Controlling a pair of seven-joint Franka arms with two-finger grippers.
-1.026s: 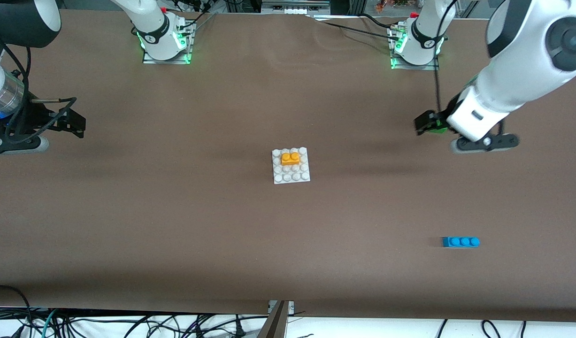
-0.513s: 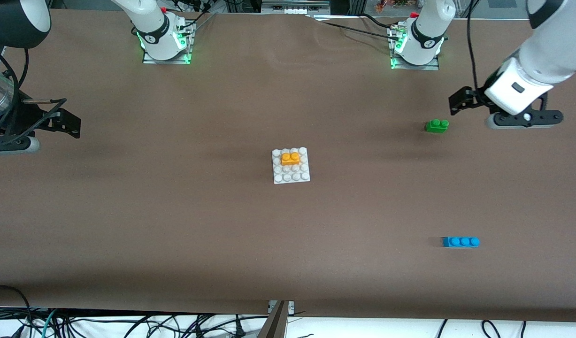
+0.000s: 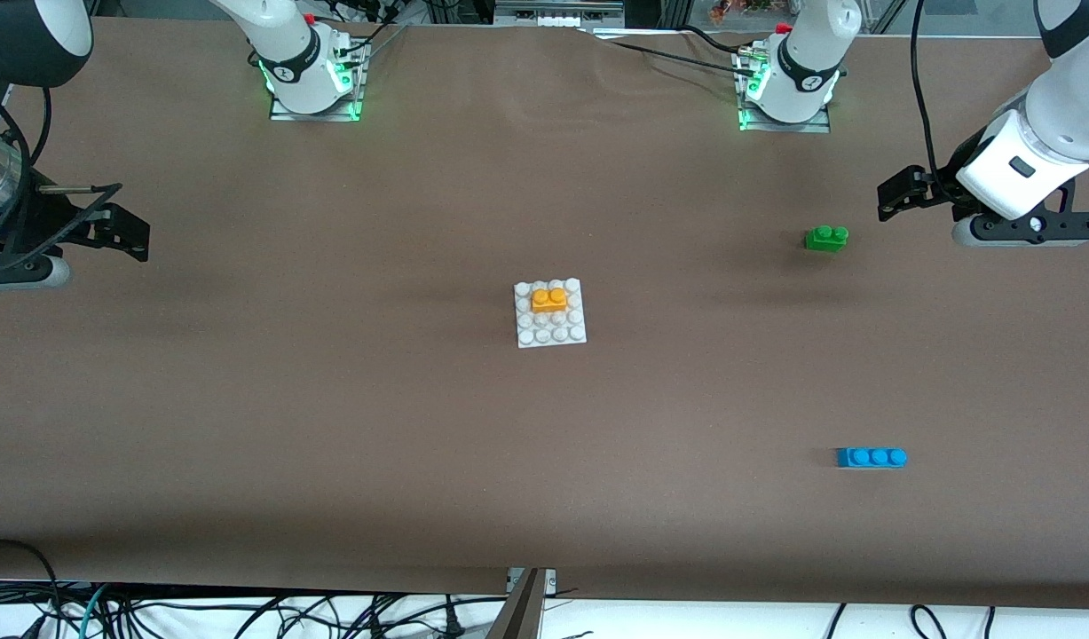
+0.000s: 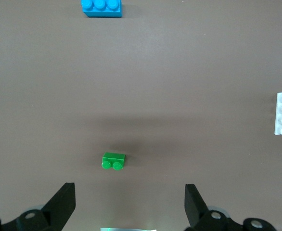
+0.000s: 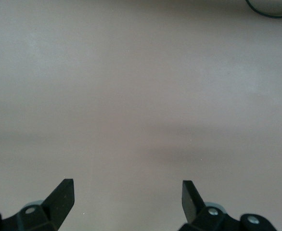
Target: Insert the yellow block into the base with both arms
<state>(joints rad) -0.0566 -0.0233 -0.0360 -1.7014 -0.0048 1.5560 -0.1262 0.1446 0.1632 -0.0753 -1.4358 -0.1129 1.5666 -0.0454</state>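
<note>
On the brown counter (image 3: 331, 399), the orange-yellow plastic two-stud block (image 3: 549, 300) sits on the white studded square base (image 3: 551, 334); left tool (image 4: 130, 202) and right tool (image 5: 127, 199) hang apart, empty.

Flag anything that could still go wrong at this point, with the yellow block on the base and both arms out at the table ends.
1. The yellow block sits on the base, but how fully it is pressed down cannot be told; it might sit loose.
2. The open left gripper is up in the air close to the green brick; a low move might knock it.
3. The open right gripper waits, little risk.
</note>
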